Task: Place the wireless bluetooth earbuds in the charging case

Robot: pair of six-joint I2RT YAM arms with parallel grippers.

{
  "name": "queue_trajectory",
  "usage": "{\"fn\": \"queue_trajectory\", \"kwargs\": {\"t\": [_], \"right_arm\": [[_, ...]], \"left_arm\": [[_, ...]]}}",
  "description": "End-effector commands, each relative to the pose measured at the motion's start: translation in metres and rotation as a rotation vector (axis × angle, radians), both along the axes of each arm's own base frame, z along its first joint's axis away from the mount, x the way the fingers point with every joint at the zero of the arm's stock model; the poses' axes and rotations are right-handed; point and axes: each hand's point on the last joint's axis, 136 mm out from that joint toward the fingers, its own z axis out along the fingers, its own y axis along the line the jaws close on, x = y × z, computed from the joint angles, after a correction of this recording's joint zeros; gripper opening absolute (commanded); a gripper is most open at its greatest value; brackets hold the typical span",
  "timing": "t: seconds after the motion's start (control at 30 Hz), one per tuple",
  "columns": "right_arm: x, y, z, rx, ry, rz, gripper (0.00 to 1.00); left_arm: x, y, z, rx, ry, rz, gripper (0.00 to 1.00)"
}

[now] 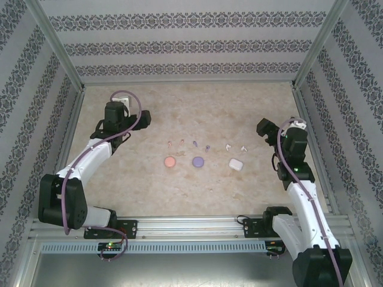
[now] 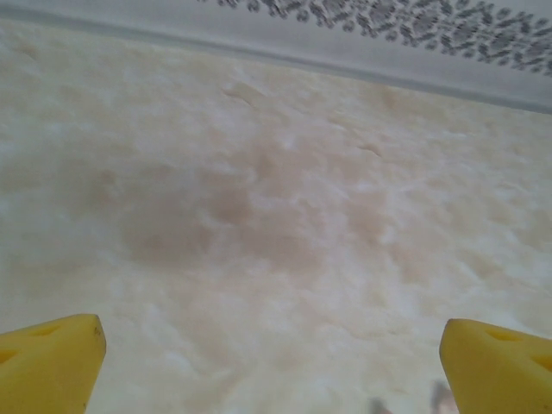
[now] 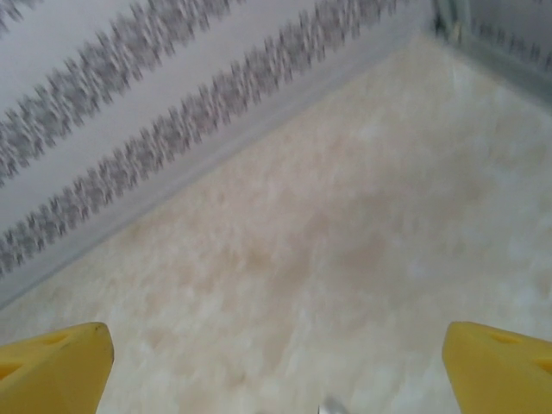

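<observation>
**Both grippers stand wide apart, earbuds lie loose at mid-table**

From above, we see the earbuds in a row across the middle of the table [image 1: 197, 113]: a pinkish pair [image 1: 170, 144] on the left, a purple pair [image 1: 195, 143] in the centre and a white pair [image 1: 228, 146] on the right. Just nearer the arms, one case lies below each pair: a round pink case [image 1: 170, 161], a round purple case [image 1: 197, 161] and a white case [image 1: 236, 163]. At this size we cannot tell whether the cases are open or closed.

The left gripper [image 1: 122, 103] hangs over the far left of the table, well apart from the earbuds. The right gripper [image 1: 294, 124] hangs by the right wall [image 1: 335, 101], near the white pair but not touching it.

In each wrist view the yellow fingertips [image 2: 52, 362] [image 3: 496, 366] sit in the bottom corners, spread wide, with bare table between them.
</observation>
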Motion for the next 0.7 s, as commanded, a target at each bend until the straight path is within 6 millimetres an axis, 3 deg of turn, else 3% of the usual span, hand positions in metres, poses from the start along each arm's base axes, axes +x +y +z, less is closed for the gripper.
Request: {"fn": "queue_trajectory", "kwargs": {"t": [0.0,0.13,0.27,0.43,0.67], "right_arm": [[-0.042,0.029,-0.073,0.118,0.397,0.041,0.95],[-0.069,0.053,-0.108,0.079,0.606,0.043,0.90],[-0.080,0.068,-0.125,0.024,0.689,0.016,0.89],[-0.081,0.073,-0.139,-0.040,0.762,-0.006,0.88],[-0.062,0.081,-0.142,-0.087,0.795,0.006,0.88]], "left_arm": [[-0.028,-0.025,-0.014,-0.142,0.175,-0.024,0.99],[-0.040,-0.047,-0.020,-0.229,0.246,-0.054,0.99],[-0.050,-0.063,-0.027,-0.273,0.287,-0.056,0.99],[-0.061,-0.082,-0.041,-0.295,0.340,-0.059,0.99],[-0.067,-0.103,-0.055,-0.381,0.468,-0.055,0.99]]}}
